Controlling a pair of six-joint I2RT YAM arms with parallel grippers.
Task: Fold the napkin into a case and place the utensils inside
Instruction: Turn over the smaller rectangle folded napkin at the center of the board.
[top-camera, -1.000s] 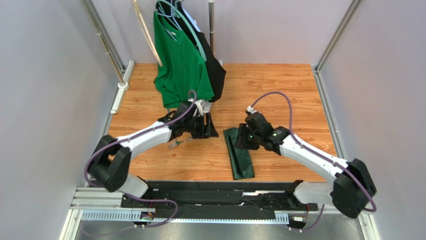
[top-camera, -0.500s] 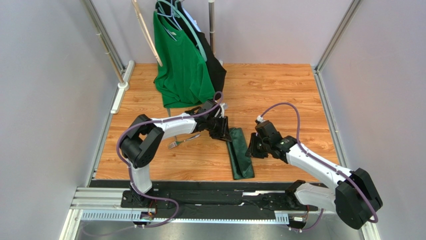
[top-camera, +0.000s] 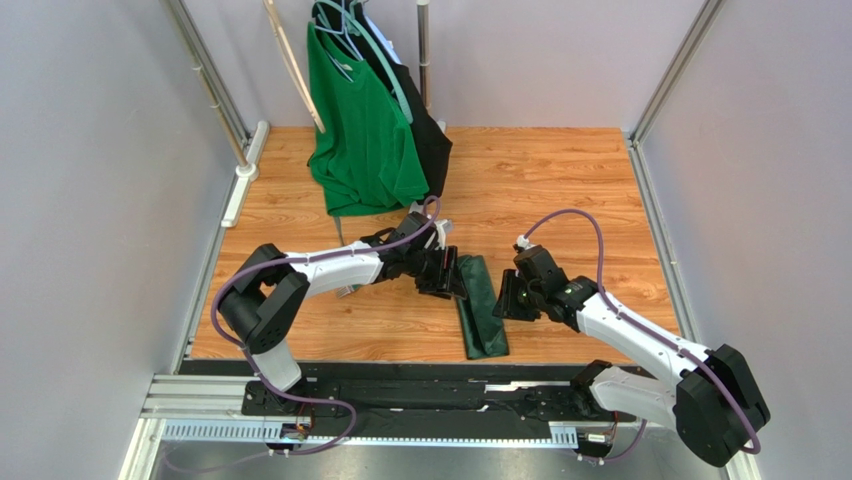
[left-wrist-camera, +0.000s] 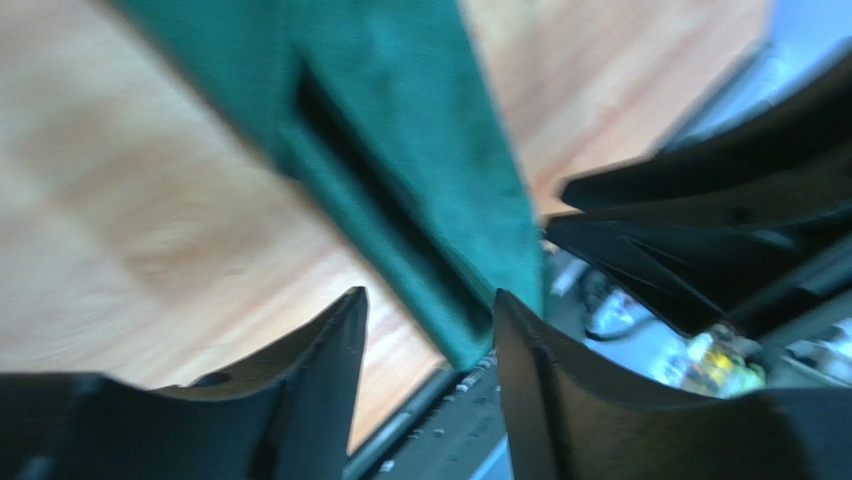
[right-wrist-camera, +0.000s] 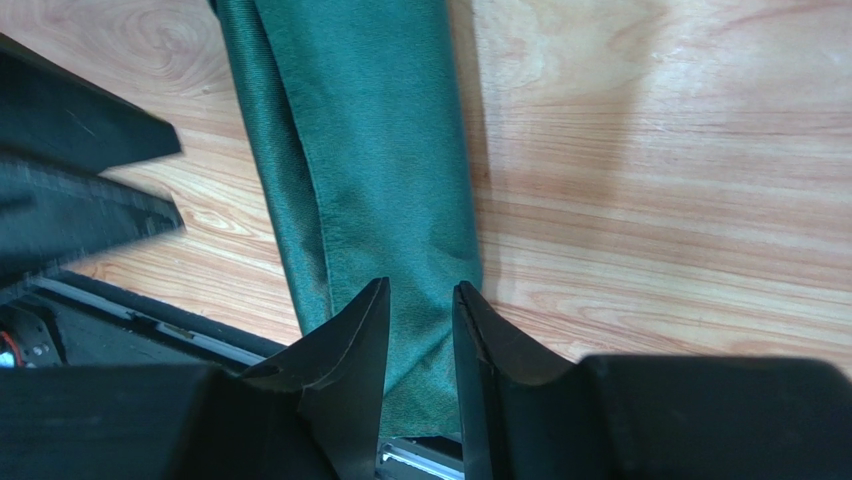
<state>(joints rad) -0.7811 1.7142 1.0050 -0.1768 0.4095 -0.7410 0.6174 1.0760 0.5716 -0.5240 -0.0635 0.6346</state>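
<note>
At the far end of the case (top-camera: 480, 312), L gripper (left-wrist-camera: 428, 300) has its jaws apart, w/ the case's edge showing in the gap. Nothing is clamped, as far as the blurred wrist view shows. R gripper (right-wrist-camera: 420, 286), opposite, is only narrowly parted, fingertips just above the case's right edge, also w/ no visible hold. Between the two lies the case itself: dark green, long, narrow, flat on the table (top-camera: 570, 190), running from mid-table toward the near edge. L wrist view shows a dark slit (left-wrist-camera: 365, 170) along its fold, prob. the pocket opening.

What's changed: a sec ago the L gripper was a little further left, near the case's far end. It has since moved a bit and is now just beside the case's left side. R gripper has slid a bit nearer along the right side. The case's far end sits where it did before, so the strip lies at the same slight angle. The fork that lay in the open left of the case half a sec ago is now partly covered by the L forearm (top-camera: 330, 268). I can just make out its tines, and another utensil's handle shows by the green T-shirt's hem.

Meaning, imo: folding looks done, and both arms are tidying or prising at the mouth. Utensils aren't inside yet, so that part remains; L arm will prob. need to go back for them.
</note>
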